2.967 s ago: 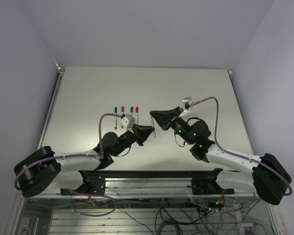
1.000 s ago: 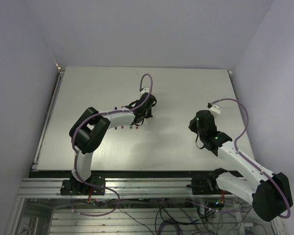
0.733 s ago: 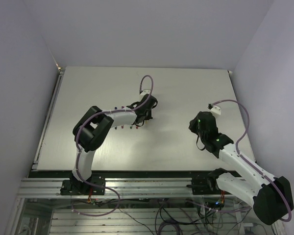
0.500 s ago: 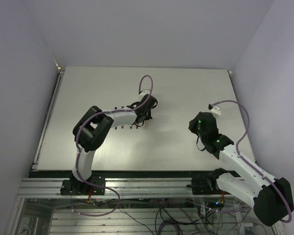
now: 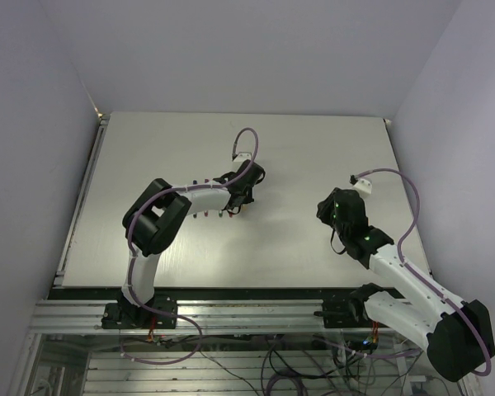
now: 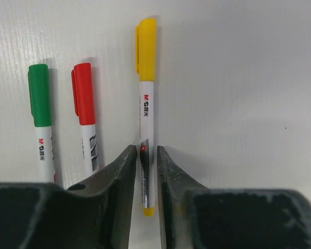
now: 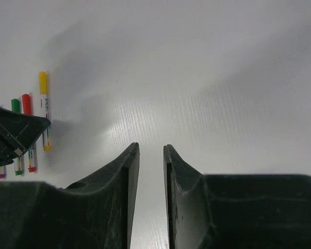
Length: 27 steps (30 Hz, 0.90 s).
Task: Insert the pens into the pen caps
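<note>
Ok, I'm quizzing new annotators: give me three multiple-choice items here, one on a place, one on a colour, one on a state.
1. The yellow pen lies: A in a box; B between the left gripper's fingers; C on the floor.
2. The red pen's other neighbour is: A green; B black; C orange.
3. The right gripper holds: A a pen; B a cap; C nothing.
1B, its fingers flank it; 2A, the green pen lies beside it; 3C, only table shows between its fingers.
</note>
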{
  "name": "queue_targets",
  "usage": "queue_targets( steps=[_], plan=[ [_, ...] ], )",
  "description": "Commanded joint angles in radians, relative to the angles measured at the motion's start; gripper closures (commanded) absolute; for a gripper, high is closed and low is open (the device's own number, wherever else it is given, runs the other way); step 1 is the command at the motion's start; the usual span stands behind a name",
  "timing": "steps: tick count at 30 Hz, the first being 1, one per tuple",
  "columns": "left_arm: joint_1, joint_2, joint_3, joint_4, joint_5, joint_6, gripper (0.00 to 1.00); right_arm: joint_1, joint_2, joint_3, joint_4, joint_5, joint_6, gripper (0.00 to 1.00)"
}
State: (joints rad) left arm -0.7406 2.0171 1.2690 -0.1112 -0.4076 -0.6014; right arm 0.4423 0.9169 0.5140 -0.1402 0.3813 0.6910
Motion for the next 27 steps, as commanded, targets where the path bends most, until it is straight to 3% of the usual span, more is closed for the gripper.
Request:
queue_targets(
  steps=[1,9,16,22,27],
  plan=[
    [0.006,-0.041,0.029,-0.027,-0.024,0.025,0.65,-0.005,0.002,0.027,0.005,0.027,-0.031,0.74],
    [0.006,-0.110,0.014,-0.032,-0.020,0.033,0.59,-0.005,-0.026,0.025,0.022,0.026,-0.046,0.67],
    [0.006,-0.283,-0.047,0.001,0.033,0.054,0.59,-0.005,-0.007,0.095,0.000,-0.011,-0.087,0.41],
    [0.006,-0.457,-0.174,0.025,0.043,0.050,0.59,-0.005,0.045,0.181,-0.141,0.099,0.013,0.39],
    [0.006,-0.595,-0.257,-0.007,0.005,0.040,0.58,-0.006,0.036,0.175,-0.163,0.135,0.008,0.38]
  ],
)
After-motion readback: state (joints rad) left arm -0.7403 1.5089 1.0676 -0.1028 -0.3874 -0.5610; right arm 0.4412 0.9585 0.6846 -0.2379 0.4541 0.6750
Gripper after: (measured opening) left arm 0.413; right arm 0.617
